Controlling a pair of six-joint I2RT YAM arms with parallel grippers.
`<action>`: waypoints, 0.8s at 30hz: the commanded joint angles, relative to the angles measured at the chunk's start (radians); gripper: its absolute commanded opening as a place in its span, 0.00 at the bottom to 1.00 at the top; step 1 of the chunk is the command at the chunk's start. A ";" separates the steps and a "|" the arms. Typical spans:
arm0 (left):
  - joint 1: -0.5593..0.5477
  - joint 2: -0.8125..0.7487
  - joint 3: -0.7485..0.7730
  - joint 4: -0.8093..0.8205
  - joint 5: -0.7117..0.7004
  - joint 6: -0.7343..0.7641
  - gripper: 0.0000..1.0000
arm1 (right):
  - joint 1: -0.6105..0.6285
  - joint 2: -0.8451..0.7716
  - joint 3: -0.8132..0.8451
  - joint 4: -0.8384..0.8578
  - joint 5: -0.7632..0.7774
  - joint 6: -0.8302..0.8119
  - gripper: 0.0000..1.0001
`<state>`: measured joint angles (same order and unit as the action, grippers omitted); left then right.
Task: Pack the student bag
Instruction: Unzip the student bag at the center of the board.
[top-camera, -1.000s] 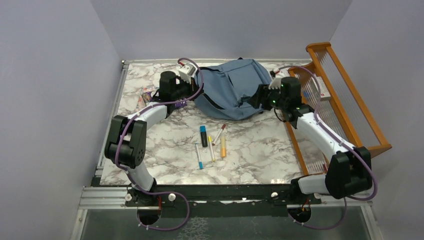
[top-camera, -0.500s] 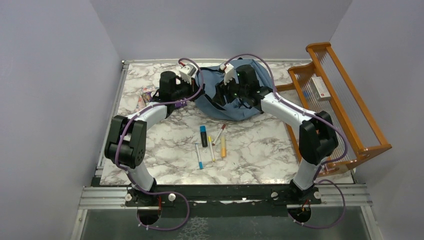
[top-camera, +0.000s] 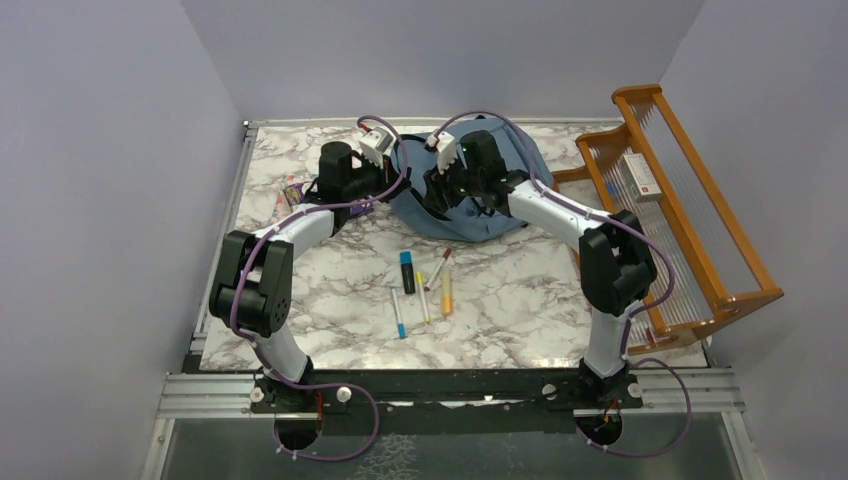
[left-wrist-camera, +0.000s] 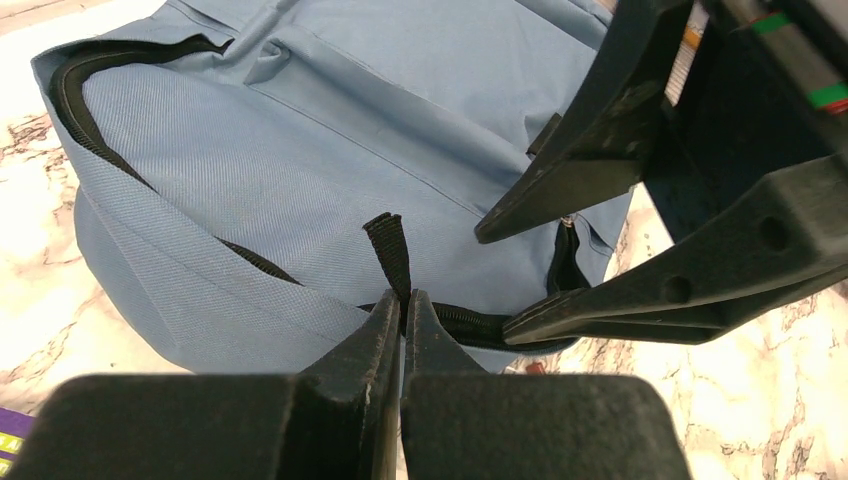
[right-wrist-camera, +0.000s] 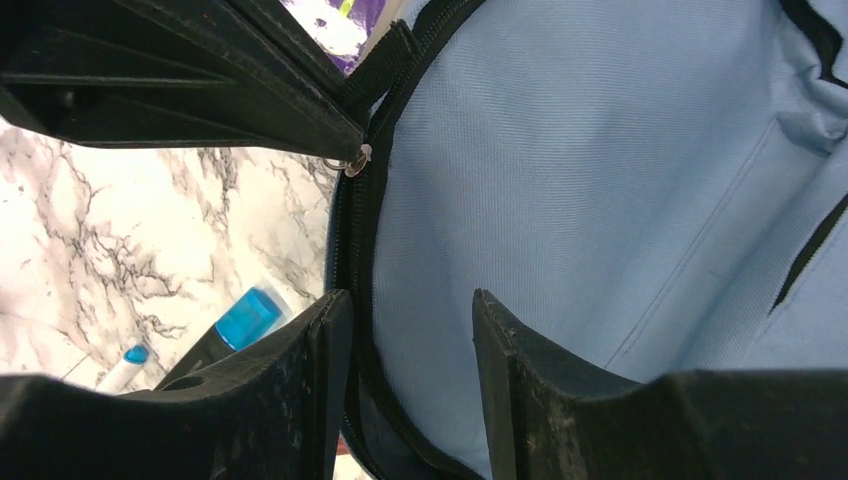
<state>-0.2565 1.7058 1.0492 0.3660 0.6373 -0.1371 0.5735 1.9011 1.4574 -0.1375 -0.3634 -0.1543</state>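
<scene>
The dusty-blue student bag (top-camera: 500, 150) lies at the back middle of the table, its black zipper partly open along the near edge. My left gripper (top-camera: 392, 186) is shut on a black strap tab (left-wrist-camera: 388, 248) of the bag (left-wrist-camera: 300, 120) next to the zipper. My right gripper (top-camera: 434, 196) is open and empty. In the right wrist view (right-wrist-camera: 410, 300) its jaws straddle the zipper edge of the bag (right-wrist-camera: 560, 180), close to the left fingers (right-wrist-camera: 200, 90) and a small metal zipper ring (right-wrist-camera: 353, 160). Its fingers (left-wrist-camera: 620, 300) show in the left wrist view.
Several markers lie in front of the bag: a black one with a blue cap (top-camera: 407, 270), a red-tipped one (top-camera: 440, 268), an orange one (top-camera: 446, 293), a blue pen (top-camera: 398, 312). An orange wooden rack (top-camera: 700, 210) holding a white box (top-camera: 640, 175) stands at the right. A purple packet (top-camera: 292, 190) lies at the left.
My right arm has swung left from the rack side across the bag and now sits open by the left gripper at the zipper. The left gripper has not moved.
</scene>
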 joint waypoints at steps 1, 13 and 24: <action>-0.004 -0.025 0.027 0.053 0.044 -0.001 0.00 | 0.017 0.051 0.035 0.005 0.015 -0.010 0.51; -0.007 -0.019 0.031 0.055 0.048 -0.006 0.00 | 0.028 0.056 0.000 0.053 0.081 -0.014 0.56; -0.009 -0.012 0.035 0.057 0.055 -0.018 0.00 | 0.032 0.066 -0.023 0.191 0.214 0.054 0.38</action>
<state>-0.2600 1.7058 1.0519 0.3664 0.6468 -0.1417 0.5980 1.9587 1.4422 -0.0433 -0.2153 -0.1238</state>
